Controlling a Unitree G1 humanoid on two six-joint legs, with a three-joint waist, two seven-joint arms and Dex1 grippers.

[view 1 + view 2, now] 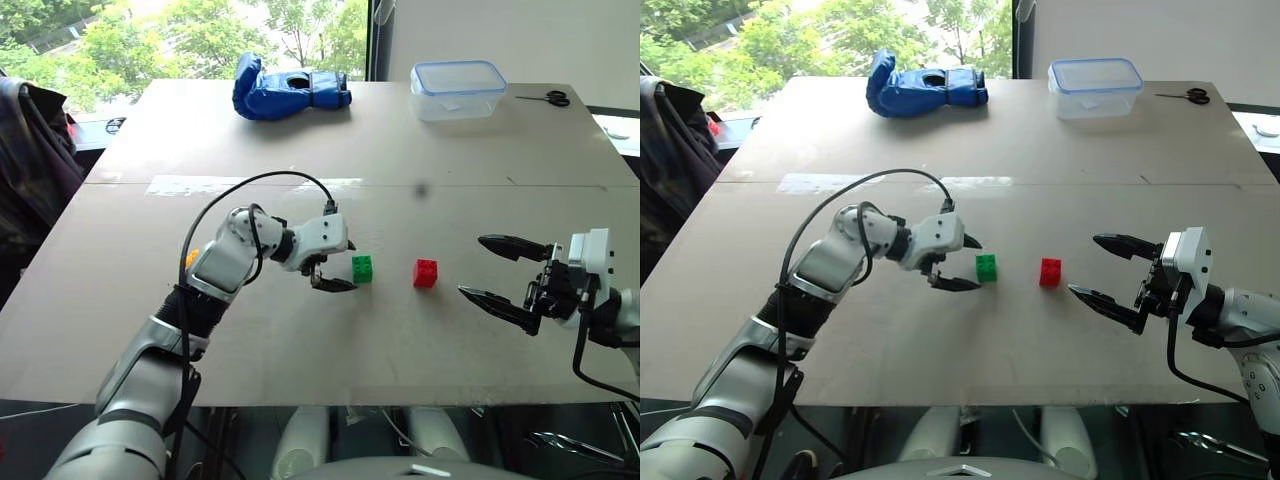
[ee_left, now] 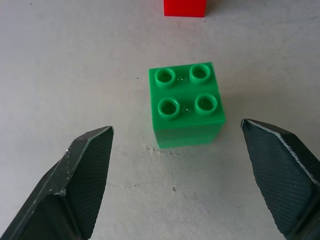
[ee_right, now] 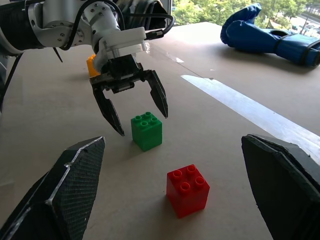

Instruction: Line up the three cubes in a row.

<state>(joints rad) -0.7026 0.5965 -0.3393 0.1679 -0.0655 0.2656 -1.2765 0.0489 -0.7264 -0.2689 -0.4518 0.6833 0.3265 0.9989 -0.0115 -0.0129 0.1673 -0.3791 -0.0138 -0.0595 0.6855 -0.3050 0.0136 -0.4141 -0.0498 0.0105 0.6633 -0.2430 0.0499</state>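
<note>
Left end effector [image 1: 337,264]: my fingers stand spread apart, released, hovering just beside the green cube [image 1: 362,268] with nothing between them; seen from the left wrist, the cube stands free on the surface, clear of both pads.
Right end effector [image 1: 493,268]: spread wide and empty, held off to the right above the surface, well apart from the red cube [image 1: 425,273].
Green cube: upright, studs up, on the grey surface [image 1: 330,340] near its middle, just to the left of the red one with a gap between them.
Red cube: upright, studs up, sitting between the green cube and my right end effector, roughly level with the green cube.
Yellow cube [image 3: 91,65]: an orange-yellow block partly hidden behind my left forearm, on the surface to the left of the other two and apart from them.
Far side of the surface: a blue glove [image 1: 286,89], a clear plastic container with a blue-rimmed lid [image 1: 458,89], and black scissors [image 1: 547,98] near the far right corner.
</note>
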